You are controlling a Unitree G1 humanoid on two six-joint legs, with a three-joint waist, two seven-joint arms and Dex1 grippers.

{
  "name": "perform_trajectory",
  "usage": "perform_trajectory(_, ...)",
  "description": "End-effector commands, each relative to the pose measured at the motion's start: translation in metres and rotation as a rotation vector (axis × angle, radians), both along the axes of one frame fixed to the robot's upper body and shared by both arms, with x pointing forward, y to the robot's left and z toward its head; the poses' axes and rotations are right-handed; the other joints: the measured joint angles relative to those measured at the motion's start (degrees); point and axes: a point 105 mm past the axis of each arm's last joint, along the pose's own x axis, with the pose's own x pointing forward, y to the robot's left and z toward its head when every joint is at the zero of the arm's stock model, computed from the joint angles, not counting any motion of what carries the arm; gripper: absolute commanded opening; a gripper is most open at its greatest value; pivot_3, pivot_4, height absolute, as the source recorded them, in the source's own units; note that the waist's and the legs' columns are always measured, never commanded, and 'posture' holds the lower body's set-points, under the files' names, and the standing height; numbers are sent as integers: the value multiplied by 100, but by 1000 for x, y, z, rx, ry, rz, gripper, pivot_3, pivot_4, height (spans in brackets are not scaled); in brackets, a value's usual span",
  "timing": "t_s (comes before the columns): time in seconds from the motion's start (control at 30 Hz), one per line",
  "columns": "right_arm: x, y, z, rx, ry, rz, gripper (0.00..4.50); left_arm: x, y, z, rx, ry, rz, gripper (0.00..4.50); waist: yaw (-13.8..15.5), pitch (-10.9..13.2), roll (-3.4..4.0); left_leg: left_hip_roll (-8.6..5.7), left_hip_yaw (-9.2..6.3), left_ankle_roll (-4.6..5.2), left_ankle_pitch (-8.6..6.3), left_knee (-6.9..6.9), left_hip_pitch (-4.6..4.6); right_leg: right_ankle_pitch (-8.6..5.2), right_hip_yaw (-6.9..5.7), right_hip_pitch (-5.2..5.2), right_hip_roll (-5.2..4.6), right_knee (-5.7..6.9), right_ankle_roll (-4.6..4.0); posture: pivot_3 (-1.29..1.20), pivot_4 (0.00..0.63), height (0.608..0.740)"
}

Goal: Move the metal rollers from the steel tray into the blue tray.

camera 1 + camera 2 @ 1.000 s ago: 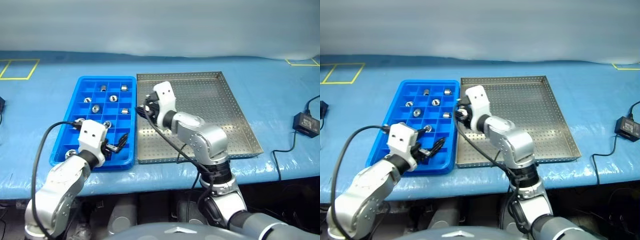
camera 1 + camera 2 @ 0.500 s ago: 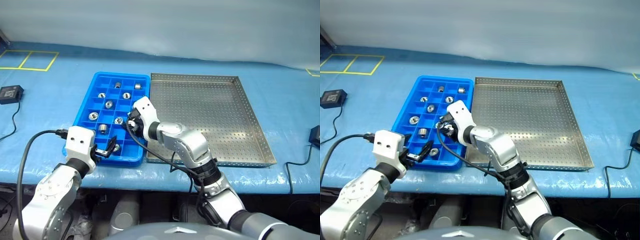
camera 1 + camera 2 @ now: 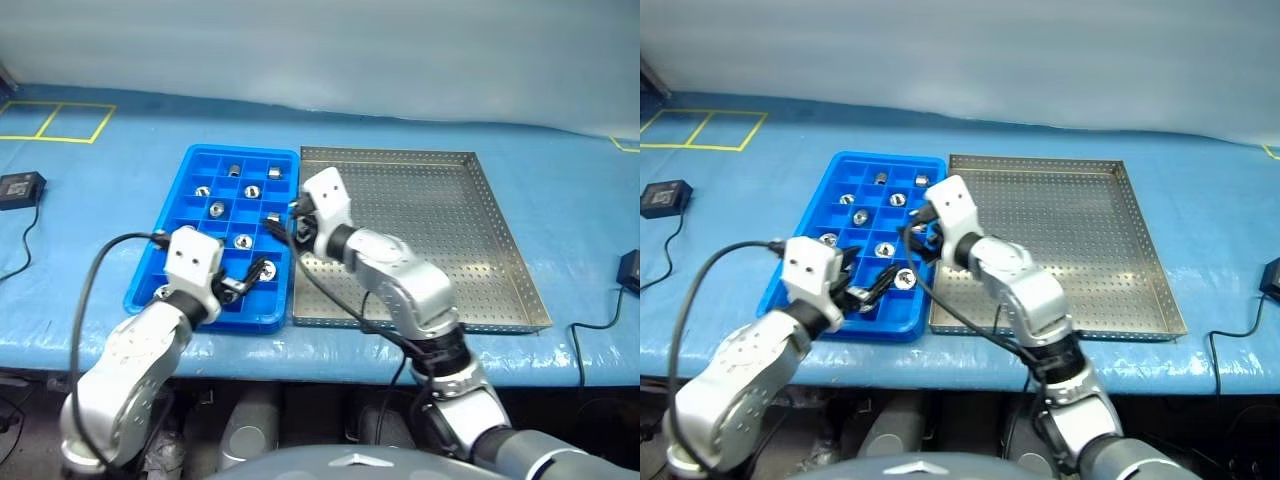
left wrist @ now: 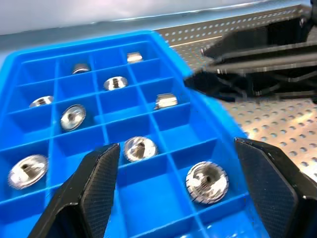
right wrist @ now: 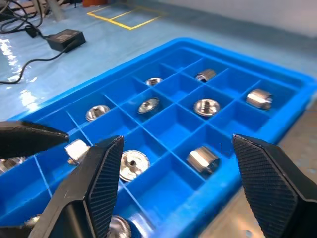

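Black fingers of the right gripper stand wide apart with nothing between them, poised over the right-hand edge of the blue tray, close to where it meets the steel tray. Seen from the right wrist, the nearest compartment between the fingers is empty, the one beyond it holds one roller lying on its side, and the compartment beside it holds another with its hole facing up.

Left gripper, likewise spread wide and empty, hovers over the near right corner of the blue tray. From the left wrist, two rollers sit in neighbouring compartments between its fingers: one nearer the tray's right wall, one further in. The right gripper's dark fingers cross the upper part of that view, above the seam of the two trays.

Metal rollers lie scattered singly in the compartments of the blue tray, some upright, some on their sides; several compartments are bare. The steel tray's perforated floor shows no rollers in its visible part; the right arm covers its near left portion. Both trays rest side by side, touching, on a blue-covered table. A small black box with a cable lies on the cover well to the left.
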Motion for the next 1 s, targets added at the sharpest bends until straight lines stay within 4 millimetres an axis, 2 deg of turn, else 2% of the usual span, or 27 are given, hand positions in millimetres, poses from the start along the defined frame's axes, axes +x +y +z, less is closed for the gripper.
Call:
perform_trajectory(0.03,-5,-33,5,-21,-33,0,3681,15,-16,7,-33,-60,-60,4010,-57,0,0,-2,3,3,-1,0,-2,1,2,1,0,-3,1,100,150,740)
perform_trajectory(0.2,-6,-72,-6,-56,11,-45,3681,37,-31,17,-91,-98,-130,4010,-339,0,0,-8,10,10,-6,-3,-6,13,9,-1,8,-5,-16,9,150,740)
perform_trajectory(0.27,-8,-79,-8,-41,23,-40,4044,41,-35,17,-107,-95,-160,4181,-456,0,0,-5,12,11,-6,-3,-4,18,9,0,15,-6,-24,-23,150,740)
perform_trajectory(0.33,-11,-81,-8,-24,20,-29,4458,41,-40,12,-91,-70,-194,4486,-560,0,0,-3,15,12,-7,-4,-1,18,17,0,19,-4,-22,-51,150,740)
perform_trajectory(0.53,-15,-83,0,-9,-39,-25,4458,40,-35,6,-73,-37,-185,4486,-757,1,0,1,14,14,-8,5,3,10,42,-2,25,0,12,-73,150,740)
perform_trajectory(1.0,-12,-85,-6,-60,-39,-14,4458,33,-35,0,-41,-19,-197,4486,-747,0,0,0,17,16,-9,36,6,12,50,-1,24,29,14,-48,150,740)
